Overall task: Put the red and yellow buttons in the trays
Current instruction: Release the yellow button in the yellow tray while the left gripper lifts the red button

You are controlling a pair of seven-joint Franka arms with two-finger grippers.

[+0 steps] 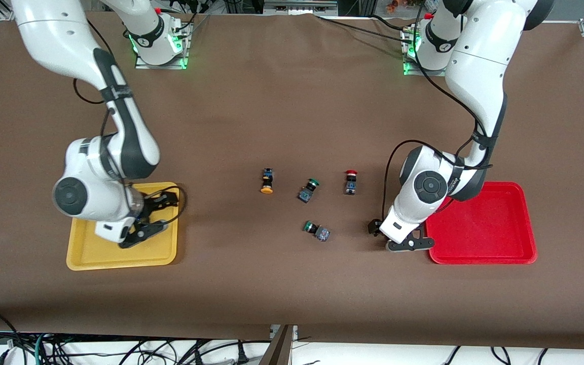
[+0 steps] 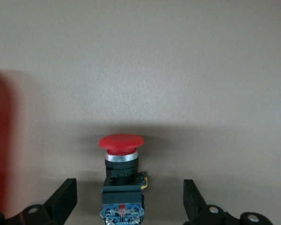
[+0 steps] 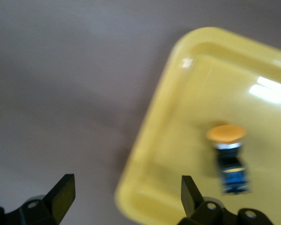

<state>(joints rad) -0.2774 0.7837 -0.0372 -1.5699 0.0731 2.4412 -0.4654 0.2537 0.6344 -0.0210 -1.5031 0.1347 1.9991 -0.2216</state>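
One yellow button is already laid in the yellow tray; a red button is lined up for pickup.

The right gripper (image 1: 156, 215) is held over the yellow tray (image 1: 81, 256), its fingers spread and empty, and a yellow-capped button (image 3: 228, 157) is seen in the right wrist view lying in that tray. The left gripper (image 1: 398, 235) is lowered just beside the red tray (image 1: 479, 256), fingers spread, with a red-capped button (image 2: 122, 161) framed between them on the table in the left wrist view. A second red-capped button (image 1: 351, 181), a second yellow-capped button (image 1: 267, 181) and two green-capped buttons (image 1: 309, 189) (image 1: 317, 230) are left on the table between the trays. The red tray appears empty. Next, a close on the framed red button's body is judged to be called for, then a lift into the red tray.
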